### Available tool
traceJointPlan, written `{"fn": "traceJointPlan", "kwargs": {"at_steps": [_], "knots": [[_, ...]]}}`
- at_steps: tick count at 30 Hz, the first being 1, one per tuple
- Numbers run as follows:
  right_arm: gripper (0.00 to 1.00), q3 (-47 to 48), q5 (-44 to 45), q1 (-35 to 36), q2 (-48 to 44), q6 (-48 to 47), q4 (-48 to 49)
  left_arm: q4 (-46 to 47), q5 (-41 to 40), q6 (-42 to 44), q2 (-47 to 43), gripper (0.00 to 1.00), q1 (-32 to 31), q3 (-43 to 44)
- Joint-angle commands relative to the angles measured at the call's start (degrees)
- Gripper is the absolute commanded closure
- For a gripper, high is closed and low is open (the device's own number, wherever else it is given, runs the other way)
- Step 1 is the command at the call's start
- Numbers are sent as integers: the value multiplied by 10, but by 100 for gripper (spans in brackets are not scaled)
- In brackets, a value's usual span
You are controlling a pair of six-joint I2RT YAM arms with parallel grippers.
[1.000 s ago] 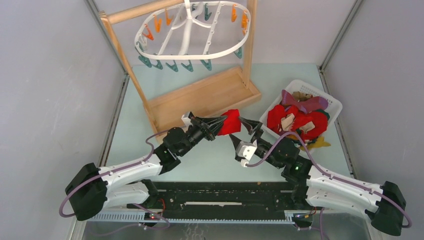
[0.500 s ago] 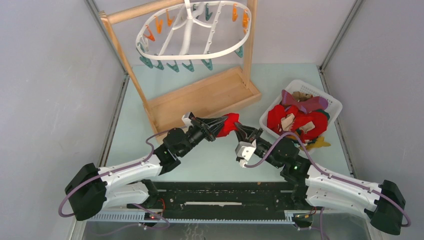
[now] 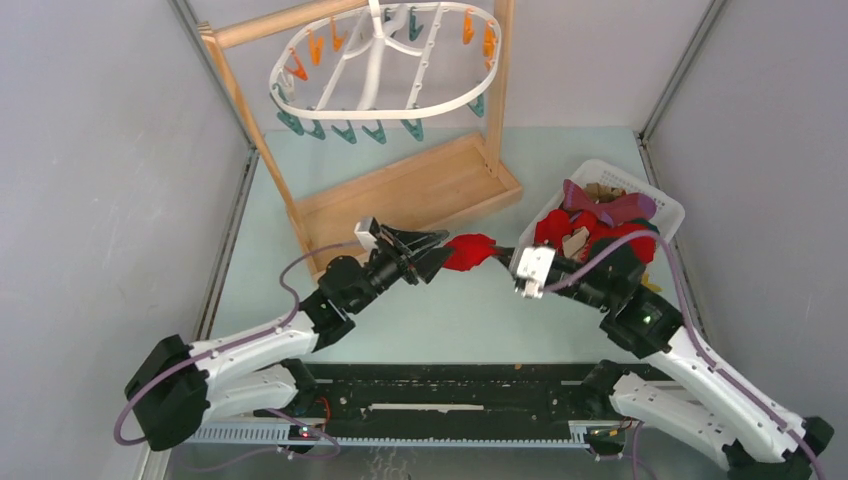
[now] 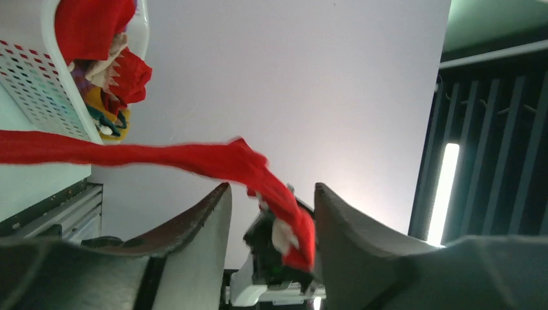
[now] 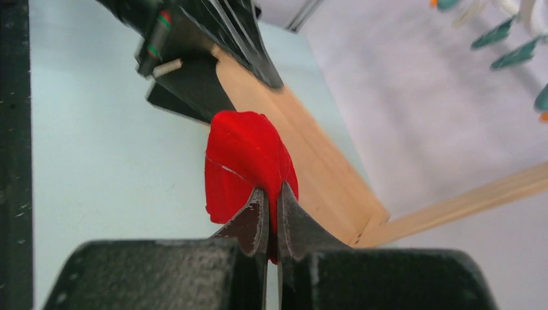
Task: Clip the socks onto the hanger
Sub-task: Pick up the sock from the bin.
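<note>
Red fabric sock (image 3: pixel 470 250) hung mid-frame in the top view, with the white oval plastic hanger (image 3: pixel 375 60) at upper centre; the left wrist view showed the left gripper (image 4: pixel 271 194) apart around it, and the right wrist view showed the right gripper (image 5: pixel 271 200) clamped on its edge, which might slip.

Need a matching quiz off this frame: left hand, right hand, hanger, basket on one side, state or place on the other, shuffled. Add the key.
Things:
1. left hand
2. right hand
3. hanger
4. basket

States or places:
A. holds a pile of socks
B. shut on the red sock
C. open, fingers apart
D. hangs on the wooden stand

Pairs: 1-C, 2-B, 3-D, 4-A
</note>
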Motion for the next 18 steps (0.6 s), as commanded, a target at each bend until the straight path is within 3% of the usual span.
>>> {"fn": "traceJointPlan", "kwargs": {"at_steps": [1, 5, 9, 12, 14, 18], "knots": [[100, 81, -195, -121, 45, 118, -166, -46, 54, 191, -77, 42, 16, 10], [100, 125, -316, -203, 91, 160, -220, -192, 83, 404, -142, 28, 18, 68], [100, 154, -408, -236, 125, 181, -267, -315, 103, 663, -176, 27, 3, 129], [100, 166, -469, -259, 140, 195, -290, -332, 97, 883, -197, 26, -33, 130], [99, 177, -494, -276, 154, 197, -312, -327, 99, 998, -199, 19, -54, 127], [99, 195, -528, -302, 176, 189, -344, -329, 137, 1158, -159, 14, -80, 153]]}}
